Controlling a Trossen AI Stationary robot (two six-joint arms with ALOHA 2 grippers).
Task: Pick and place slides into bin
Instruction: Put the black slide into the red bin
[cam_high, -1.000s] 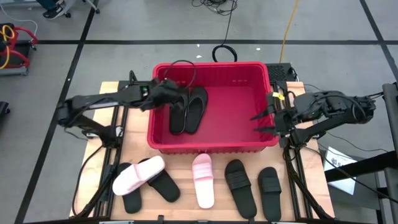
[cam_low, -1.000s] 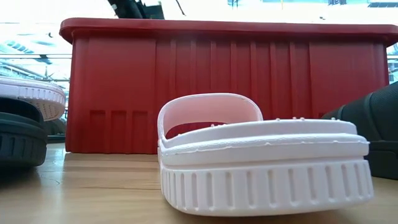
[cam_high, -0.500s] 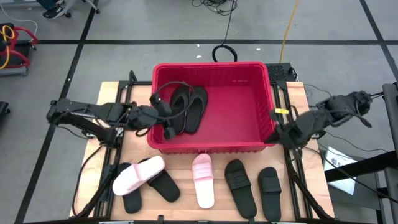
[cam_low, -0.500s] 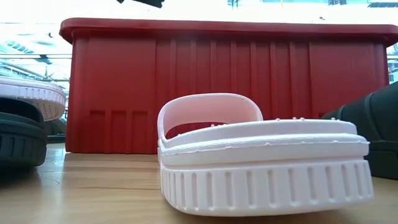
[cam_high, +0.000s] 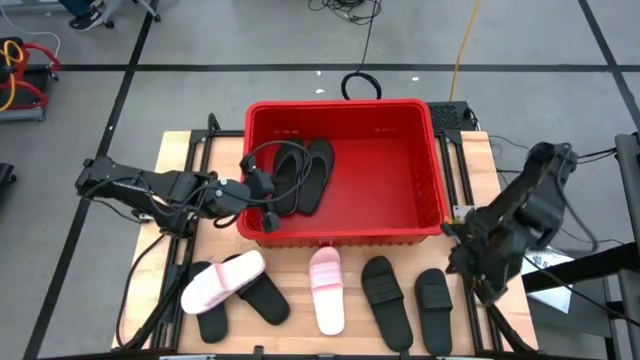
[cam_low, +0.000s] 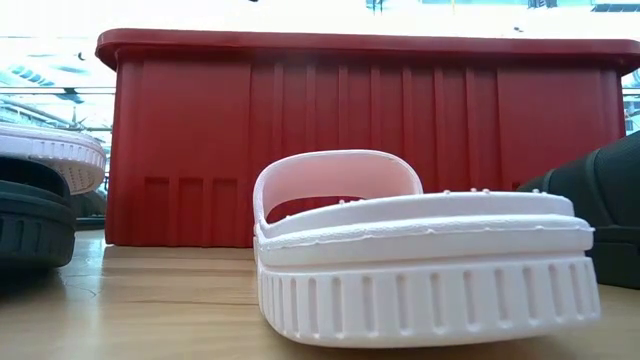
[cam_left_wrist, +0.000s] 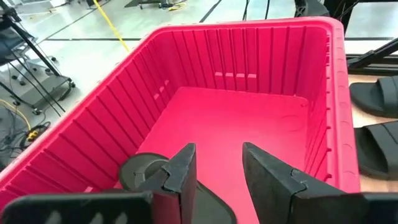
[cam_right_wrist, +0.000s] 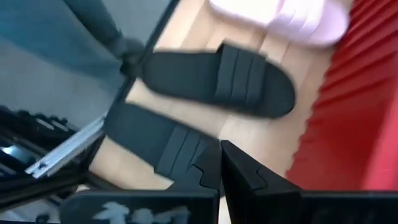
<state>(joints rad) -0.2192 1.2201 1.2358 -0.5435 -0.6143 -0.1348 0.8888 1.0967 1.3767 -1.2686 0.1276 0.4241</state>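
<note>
While two black slides (cam_high: 302, 176) already lie in the bin (cam_high: 343, 233), six more rest on the tabletop (cam_high: 220, 244) along the bin's near wall: two pink, four black. Right gripper (cam_right_wrist: 219, 163), fingers pressed together and empty, hangs beside the bin's near right corner over a black slide (cam_high: 433, 296); it should spread before descending onto the strap. Left gripper (cam_left_wrist: 217, 168), spread and empty, sits at the bin's left wall. Grey taped floor and cables surround the bin.
</note>
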